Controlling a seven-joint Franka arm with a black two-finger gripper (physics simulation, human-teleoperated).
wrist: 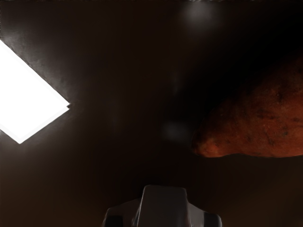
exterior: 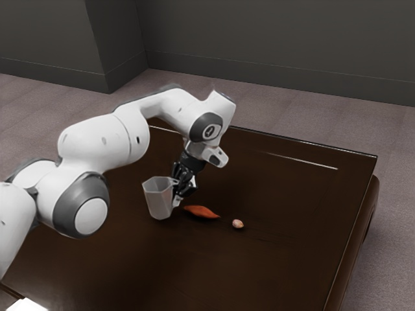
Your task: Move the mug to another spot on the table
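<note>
Grey mug, exterior view: the mug [exterior: 157, 198] is hanging at the pincer's tip, roughly upright, towards the exterior view's left of the desk [exterior: 292, 194]. I cannot tell whether its base is touching the wood or riding just above it.
Pincer, exterior view: the pincer [exterior: 179, 186] is reaching down from the arm [exterior: 97, 149] and appears to be clamping the mug at the side facing the exterior view's right, one finger on each side of the wall or handle.
Neighbours, exterior view: a sweet potato [exterior: 202, 212] is lying just beside the mug, on the exterior view's right. A nut [exterior: 238, 223], or something like it, is lying a little beyond that.
Pincer, wrist view: a grey blurred shape [wrist: 163, 208] is showing at the lower edge, which I am taking for the pincer's own fingers.
Desk, wrist view: the dark desk [wrist: 118, 71] is lying below, a white glare [wrist: 26, 97] is shining off it, and the sweet potato [wrist: 258, 127] is looming close beside the pincer.
Progress: the grasp is looking done. The carry is, in my judgement, only beginning, since the mug is sitting right next to the sweet potato.
Remaining: lifting clear, moving to a free patch of desk, setting down and letting go.
</note>
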